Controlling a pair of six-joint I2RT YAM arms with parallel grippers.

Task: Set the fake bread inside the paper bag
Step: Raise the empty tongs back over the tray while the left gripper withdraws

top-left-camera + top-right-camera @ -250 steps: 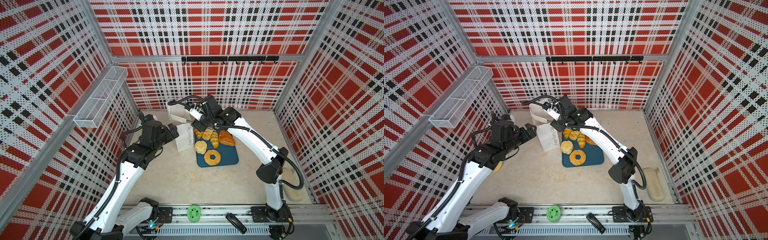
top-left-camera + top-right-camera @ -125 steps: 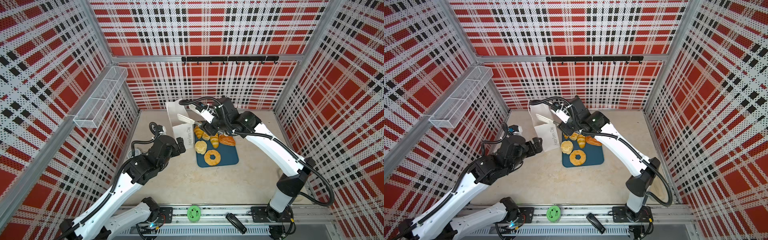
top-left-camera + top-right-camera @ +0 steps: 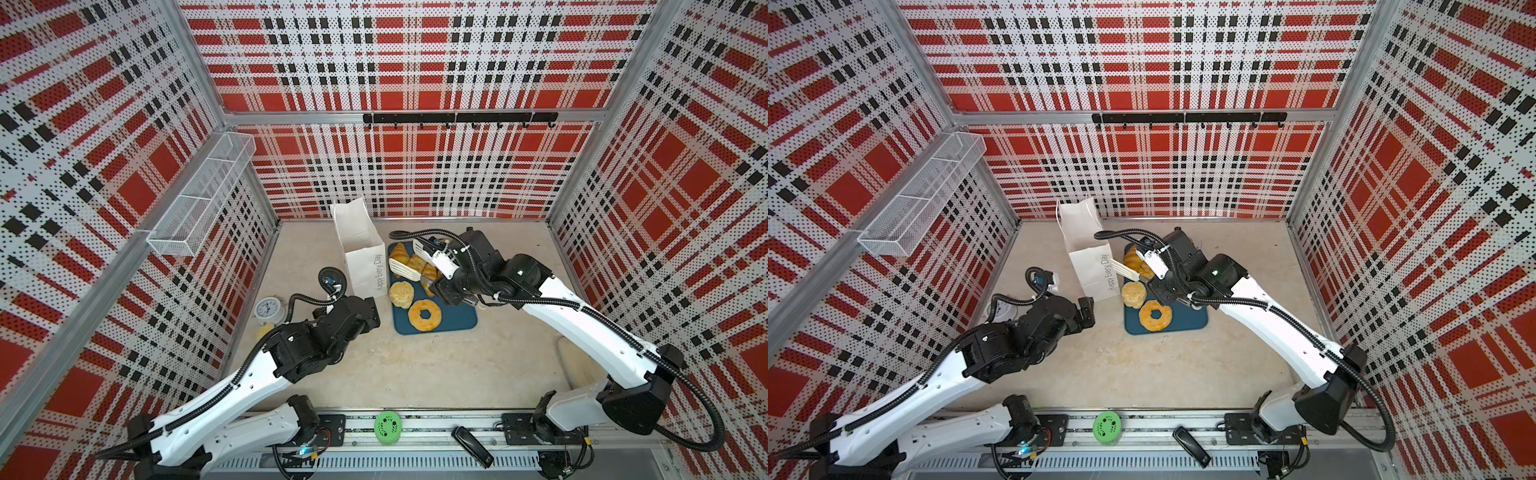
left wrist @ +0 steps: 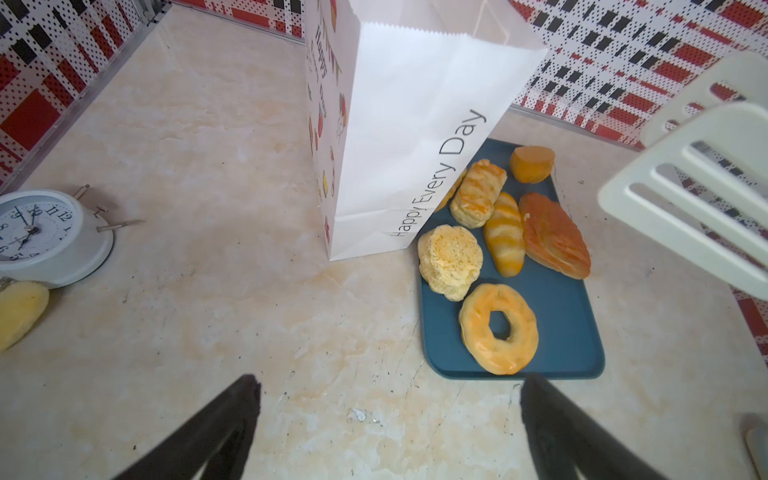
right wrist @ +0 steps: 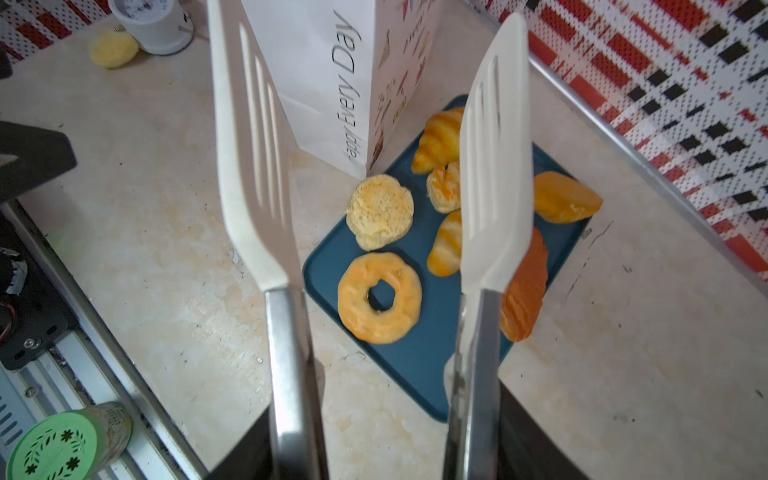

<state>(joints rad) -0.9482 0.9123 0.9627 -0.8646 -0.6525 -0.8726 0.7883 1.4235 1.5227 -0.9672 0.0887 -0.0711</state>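
Beside the upright paper bag (image 4: 415,124), the fake bread (image 4: 503,232) lies on a blue tray (image 4: 561,316). The right tool (image 5: 386,453) clamps the steel handles of white tongs (image 5: 253,166), whose blades hang spread and empty above the tray. The left tool (image 4: 390,386) gapes wide, holding nothing, over bare counter (image 4: 208,311). Best to straddle one piece, say the doughnut (image 4: 498,328), squeeze gently, and lift clear of the bag's rim.

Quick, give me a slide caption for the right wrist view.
Right gripper holds white tongs, blades apart, over the teal tray of fake bread beside the standing paper bag.
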